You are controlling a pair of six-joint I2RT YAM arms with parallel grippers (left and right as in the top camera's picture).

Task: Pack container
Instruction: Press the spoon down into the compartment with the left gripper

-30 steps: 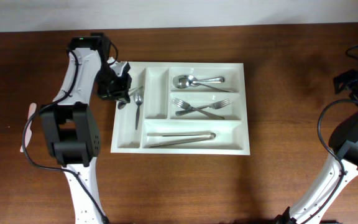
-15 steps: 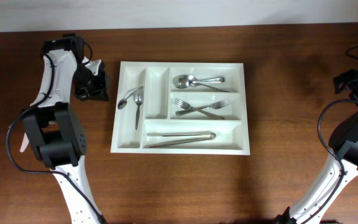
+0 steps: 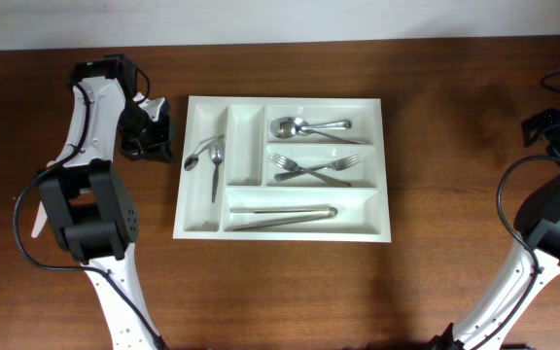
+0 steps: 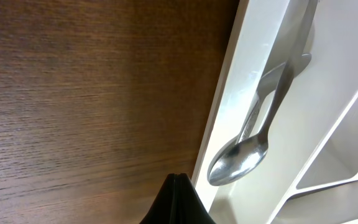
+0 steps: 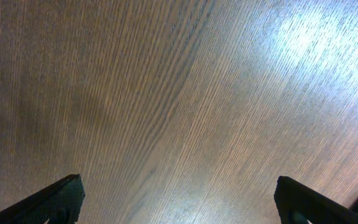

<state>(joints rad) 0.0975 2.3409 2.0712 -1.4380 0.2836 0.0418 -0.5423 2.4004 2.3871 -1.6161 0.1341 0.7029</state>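
Observation:
The white container (image 3: 280, 100) lies mid-table with cutlery in its compartments: two small spoons (image 3: 205, 157) at the left, larger spoons (image 3: 307, 126), forks (image 3: 309, 167) and tongs (image 3: 282, 214). One small spoon (image 4: 241, 158) rests its bowl on the container's left rim (image 4: 229, 81). My left gripper (image 3: 163, 146) hangs over the wood just left of that rim, and its fingers (image 4: 176, 202) are pressed together with nothing between them. My right gripper (image 5: 179, 199) is open over bare wood at the far right, away from the container.
A pale narrow utensil (image 3: 37, 219) lies near the left table edge, partly behind the left arm. The right arm (image 3: 552, 194) stands at the far right edge. Bare wood surrounds the container on all sides.
My left gripper has drawn back leftward from the container's left compartment onto the table side, leaving the small spoon on the rim. The right arm has not moved.

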